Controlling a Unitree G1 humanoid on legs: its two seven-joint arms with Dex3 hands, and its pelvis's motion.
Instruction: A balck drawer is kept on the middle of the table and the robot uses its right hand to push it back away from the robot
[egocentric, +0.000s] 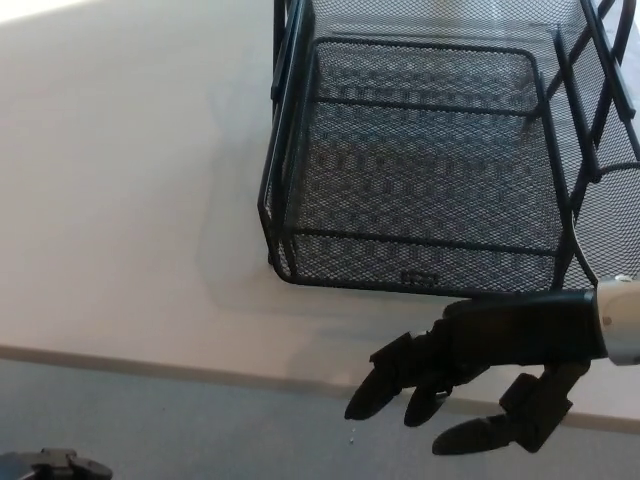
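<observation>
Pushing stage, as judged from the layout: the right robot hand (470, 375) is shown nearest the camera, entering from the right at the near edge of the table (120, 200), with its back raised toward the front wall of the black drawer (420, 180). The placement is read as a push already under way, since a flat contact against the front wall would drive the mesh tray away from the robot. The fingers (400, 385) are held apart and curled downward, and nothing is grasped; the thumb (500, 425) hangs separately below. The upper side of the hand lies just beside the lower rim of the drawer, though actual contact cannot be confirmed. Directly beyond the hand, the drawer is seated within a wire frame and extends away toward the far side of the table. At the bottom left corner, a small dark part (55, 465) is visible; whether it belongs to the left robot hand cannot be told.
</observation>
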